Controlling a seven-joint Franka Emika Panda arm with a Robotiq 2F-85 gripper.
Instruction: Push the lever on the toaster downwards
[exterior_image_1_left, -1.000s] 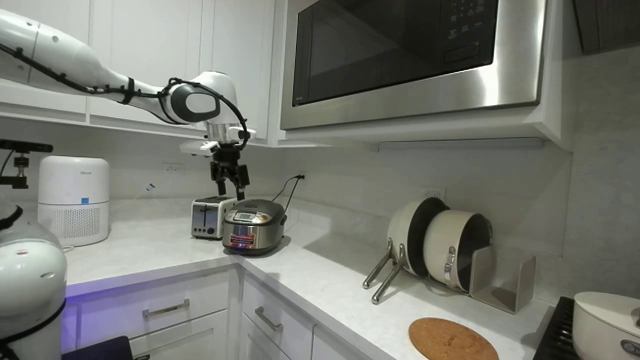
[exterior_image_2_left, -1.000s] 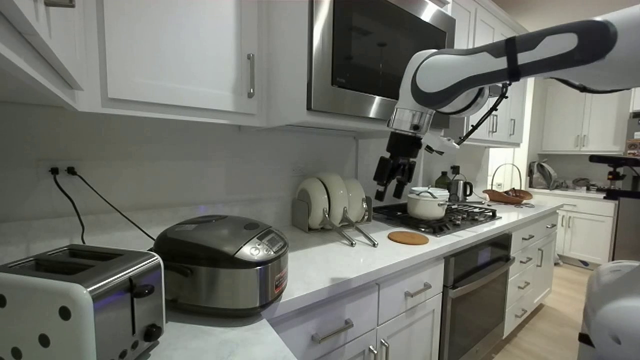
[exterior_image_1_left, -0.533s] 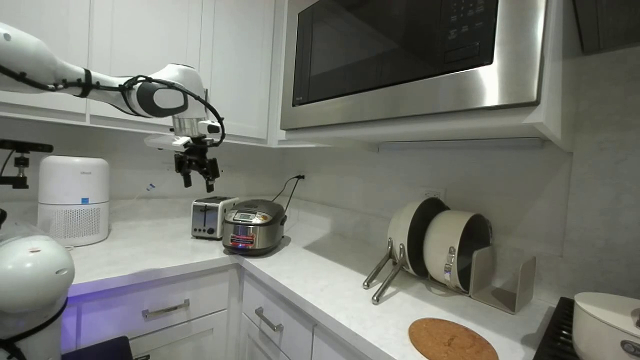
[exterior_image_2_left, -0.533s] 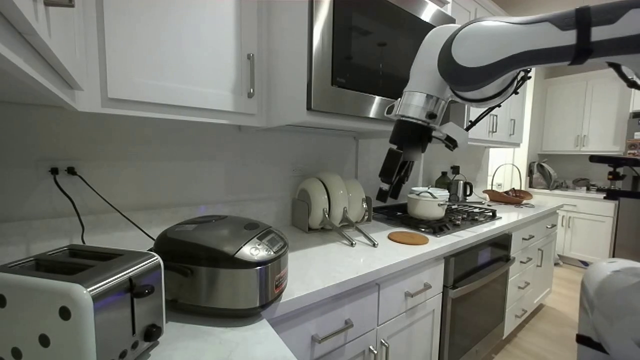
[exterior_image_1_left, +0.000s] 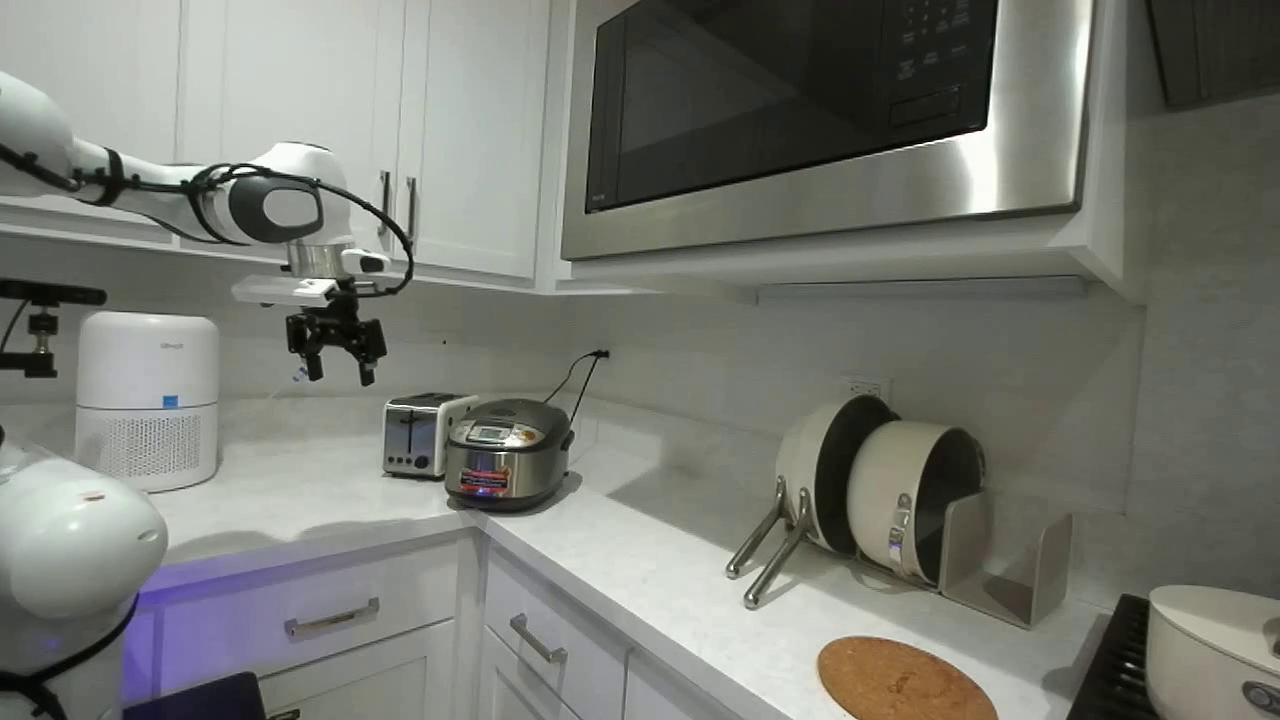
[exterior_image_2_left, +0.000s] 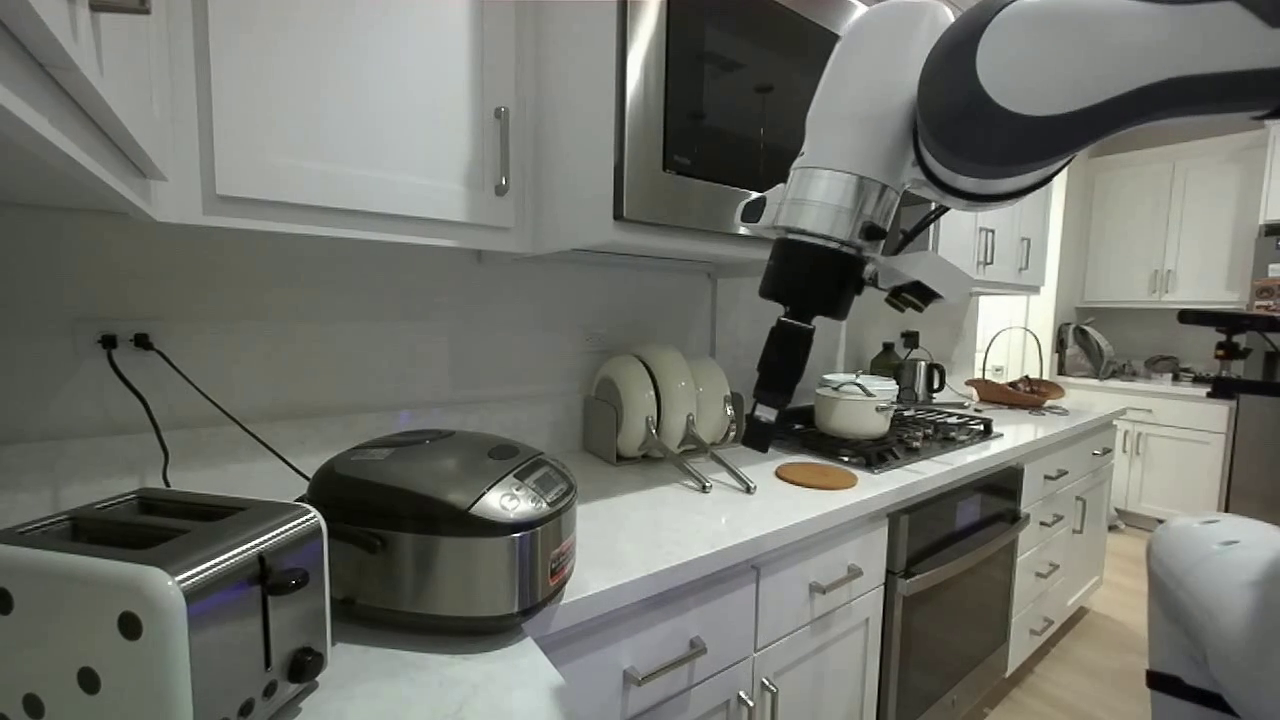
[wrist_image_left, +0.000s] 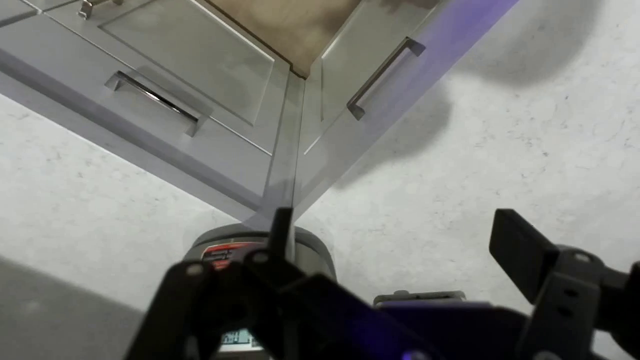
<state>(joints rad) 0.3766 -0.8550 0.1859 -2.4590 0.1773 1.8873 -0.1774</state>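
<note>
Shifted across an exterior view toward the air purifier (exterior_image_1_left: 147, 440) since a second ago, the Robotiq gripper (exterior_image_1_left: 341, 375) hangs above the countertop (exterior_image_1_left: 330, 480), its fingers (wrist_image_left: 522, 257) spread well apart. The purifier's blurred brand lettering (exterior_image_1_left: 172, 346) seems to read "levoit". Nearest in an exterior view stands the spotted white toaster (exterior_image_2_left: 250, 620), its black lever (exterior_image_2_left: 287, 582) in the raised position. Just beside it is a rice cooker (exterior_image_2_left: 445, 540), its red label (exterior_image_1_left: 484, 478) too blurred to read; in the wrist view a finger blocks part of it. Beyond are pans (exterior_image_2_left: 625, 405) in a rack (exterior_image_2_left: 600, 435), a cork trivet (exterior_image_2_left: 817, 476) and a cooktop (exterior_image_2_left: 960, 428) bearing a lidded pot (exterior_image_2_left: 852, 413), then an electric kettle (exterior_image_2_left: 916, 380) and a wicker basket (exterior_image_2_left: 1008, 397).
</note>
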